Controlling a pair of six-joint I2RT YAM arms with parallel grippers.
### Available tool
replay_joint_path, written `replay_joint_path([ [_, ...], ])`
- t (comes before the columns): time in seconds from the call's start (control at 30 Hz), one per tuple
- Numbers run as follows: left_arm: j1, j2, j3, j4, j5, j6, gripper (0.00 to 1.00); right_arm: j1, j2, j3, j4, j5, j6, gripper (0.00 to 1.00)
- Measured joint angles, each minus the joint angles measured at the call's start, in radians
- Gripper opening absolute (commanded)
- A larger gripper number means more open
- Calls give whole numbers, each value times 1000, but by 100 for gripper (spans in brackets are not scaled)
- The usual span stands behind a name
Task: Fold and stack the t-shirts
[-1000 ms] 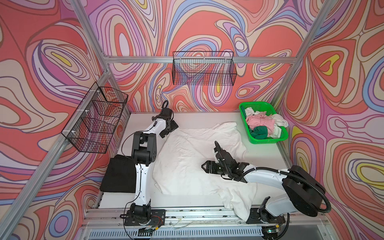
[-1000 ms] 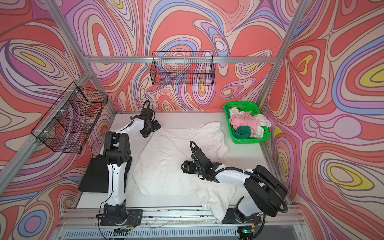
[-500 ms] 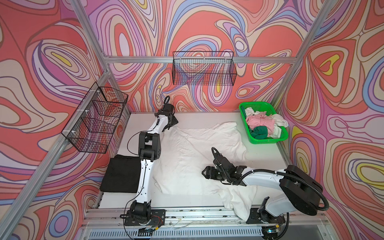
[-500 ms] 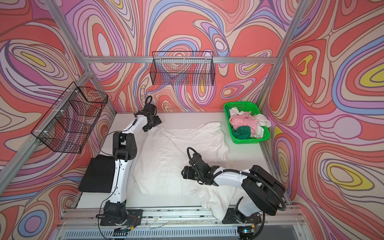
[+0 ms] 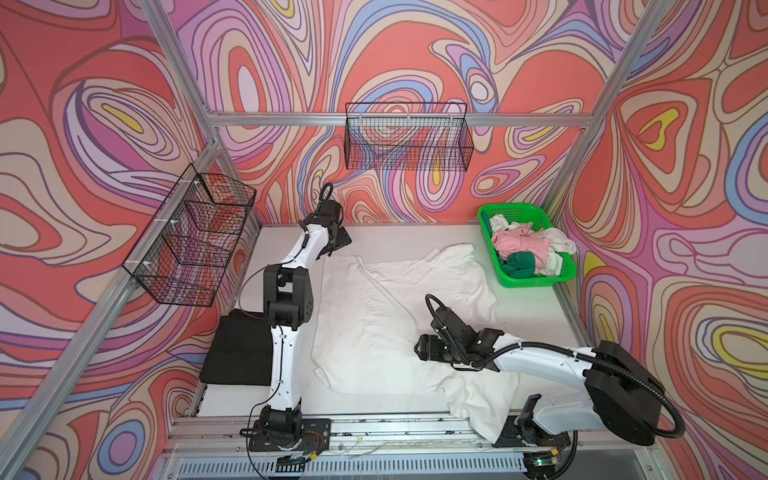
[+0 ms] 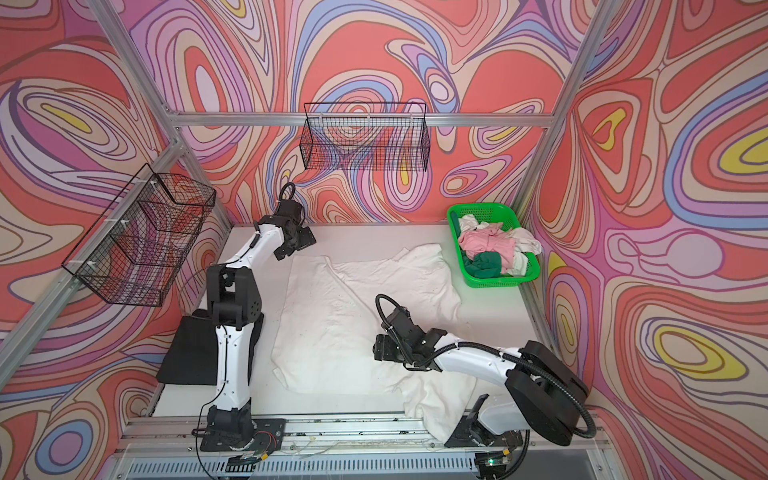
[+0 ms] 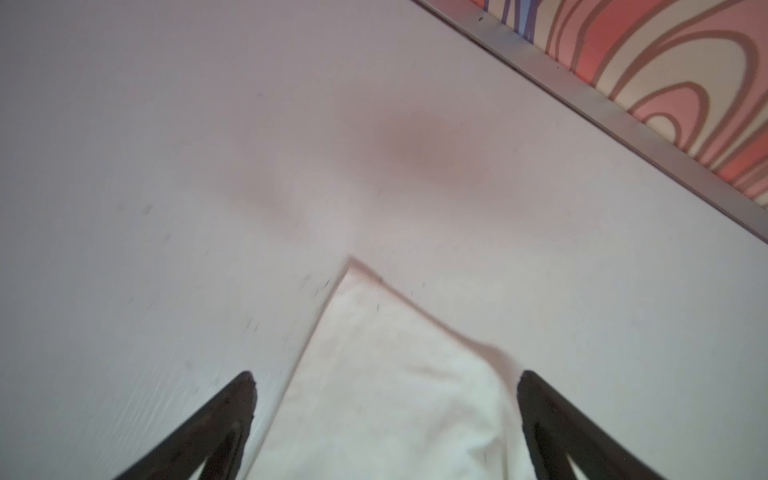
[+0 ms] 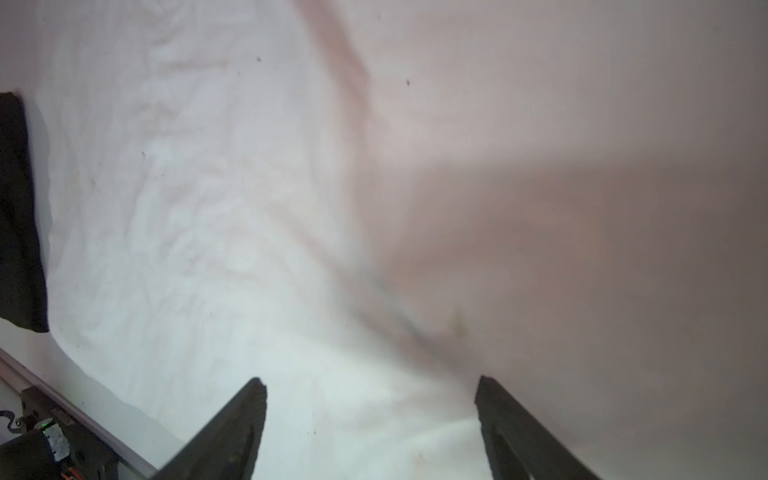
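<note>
Both top views, off-white t-shirt (image 5: 374, 324) under right arm (image 5: 540, 357), both jaws apart, left seemingly over its corner, basket (image 5: 532, 283) near.

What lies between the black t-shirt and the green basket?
The left arm stands beside the black t-shirt; past it the off-white t-shirt lies spread toward the green basket, in both top views.

off-white t-shirt (image 5: 374, 324): spread, centre | black t-shirt (image 5: 237, 353): flat, left | green basket (image 5: 532, 283): far right
</note>
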Motion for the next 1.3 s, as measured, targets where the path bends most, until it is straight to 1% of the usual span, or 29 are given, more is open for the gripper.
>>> replay_joint_path([
  [0.07,-11,-138,-112,27,9,-12,100,-30,-1,75,-44,24,-32,84],
  [0.13,-38,-266,-219,68,25,-30,100,-83,-2,133,-61,35,-62,84],
  [0.23,-104,-357,-331,113,50,-52,100,-196,0,205,-82,45,-110,84],
  [0.3,-151,-367,-402,142,72,-75,100,-250,23,257,-105,56,-139,84],
  [0.37,-192,-357,-500,176,103,-105,100,-274,60,297,-104,63,-160,84],
  [0.43,-203,-335,-575,183,129,-132,100,-291,103,313,-96,54,-174,84],
  [0.5,-200,-298,-619,183,147,-153,100,-306,148,314,-97,47,-185,84],
  [0.7,-188,-229,-624,167,137,-159,100,-348,211,314,-100,45,-204,84],
  [0.8,-174,-224,-621,161,129,-147,100,-394,215,314,-94,34,-215,85],
  [0.97,-121,-207,-599,130,95,-111,100,-478,238,345,-96,21,-233,85],
  [1.07,-93,-169,-546,96,72,-74,100,-486,277,384,-93,11,-240,86],
  [1.3,-71,-117,-473,55,49,6,100,-497,334,441,-105,-2,-263,86],
])
